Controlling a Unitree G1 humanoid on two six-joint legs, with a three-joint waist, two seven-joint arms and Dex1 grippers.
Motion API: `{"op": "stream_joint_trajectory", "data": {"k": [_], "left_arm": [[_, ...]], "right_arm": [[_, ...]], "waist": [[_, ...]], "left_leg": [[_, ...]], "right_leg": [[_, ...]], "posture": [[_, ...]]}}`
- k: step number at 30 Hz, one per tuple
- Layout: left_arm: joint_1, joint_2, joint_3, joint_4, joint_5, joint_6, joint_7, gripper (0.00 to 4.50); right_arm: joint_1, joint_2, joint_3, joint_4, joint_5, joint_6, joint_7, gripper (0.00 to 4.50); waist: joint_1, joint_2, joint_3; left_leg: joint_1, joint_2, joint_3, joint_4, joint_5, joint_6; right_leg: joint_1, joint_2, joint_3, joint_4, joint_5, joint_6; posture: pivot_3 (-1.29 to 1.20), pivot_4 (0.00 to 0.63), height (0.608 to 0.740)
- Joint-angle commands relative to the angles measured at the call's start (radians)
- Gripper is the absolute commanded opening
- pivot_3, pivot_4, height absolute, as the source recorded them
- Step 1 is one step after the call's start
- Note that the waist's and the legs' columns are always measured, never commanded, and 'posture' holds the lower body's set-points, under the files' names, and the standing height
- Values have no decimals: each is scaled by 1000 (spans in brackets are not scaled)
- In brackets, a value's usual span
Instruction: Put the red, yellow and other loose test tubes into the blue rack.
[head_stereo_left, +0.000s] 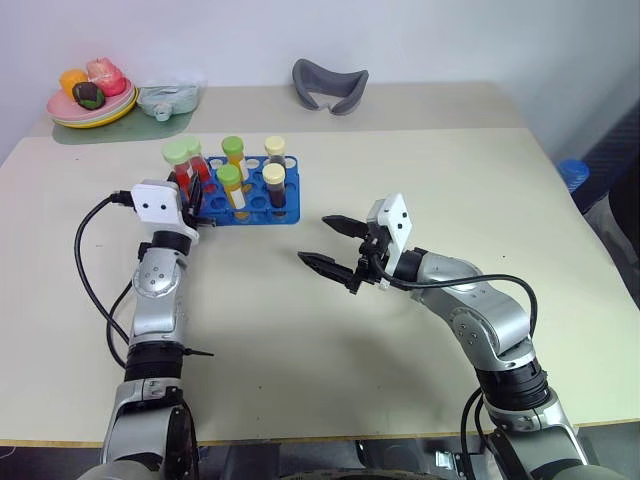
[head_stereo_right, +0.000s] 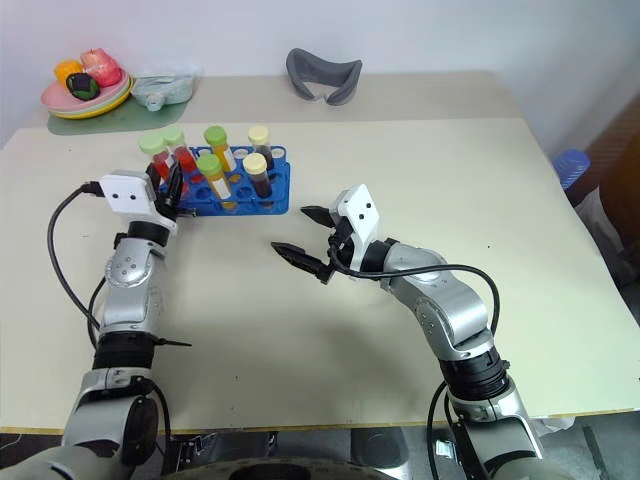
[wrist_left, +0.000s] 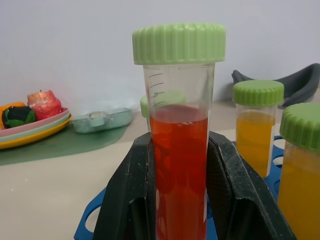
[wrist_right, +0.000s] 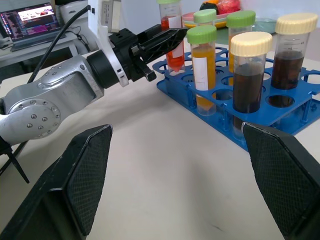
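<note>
Left wrist view: left gripper (wrist_left: 182, 200) clamps a clear plastic test tube of red liquid with a ribbed green screw cap (wrist_left: 179, 125), upright at the near left corner of the blue plastic rack (head_stereo_left: 262, 205).
Right gripper (head_stereo_left: 328, 243): jaws spread wide, holding nothing, above the cream table (head_stereo_left: 420, 160), just beside the rack.
Risk: judged, a tilted release could catch the tube on a hole's rim or knock the neighbouring green-capped yellow tube (head_stereo_left: 231, 187).
Tube's look: red liquid fills roughly two-thirds; printed graduations above.
Rack: five other capped tubes stand upright.

Lab bench: blue rack (head_stereo_left: 262, 205), tubes
</note>
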Motion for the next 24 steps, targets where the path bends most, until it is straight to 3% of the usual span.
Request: {"op": "stream_joint_trajectory", "data": {"k": [1,14,21,22,24], "left_arm": [[12,8,8,2,1,12,7,750],[-15,-5,5,46,-8,1,3,750],[-25,-19,17,69,-32,3,7,4267],[-26,-20,17,72,-33,1,8,4476],[-28,-25,19,70,-41,-5,10,4476]], "right_arm": [[-2,3,-4,-45,9,-12,6,4243],[0,7,-2,-45,9,-15,7,4243],[5,6,-1,-52,10,-12,7,4243],[7,6,0,-54,10,-12,7,4243],[8,5,-2,-58,11,-9,6,4243]], "waist": [[0,0,0],[1,0,0],[2,0,0],[2,0,0],[1,0,0]], "left_leg": [[0,0,0,0,0,0],[0,0,0,0,0,0],[0,0,0,0,0,0],[0,0,0,0,0,0],[0,0,0,0,0,0]], "right_leg": [[0,0,0,0,0,0],[1,0,0,0,0,0],[1,0,0,-1,0,0],[1,0,0,-1,0,0],[1,0,0,-1,0,0]], "posture": [[0,150,740],[0,150,740],[0,150,740],[0,150,740],[0,150,740]]}}
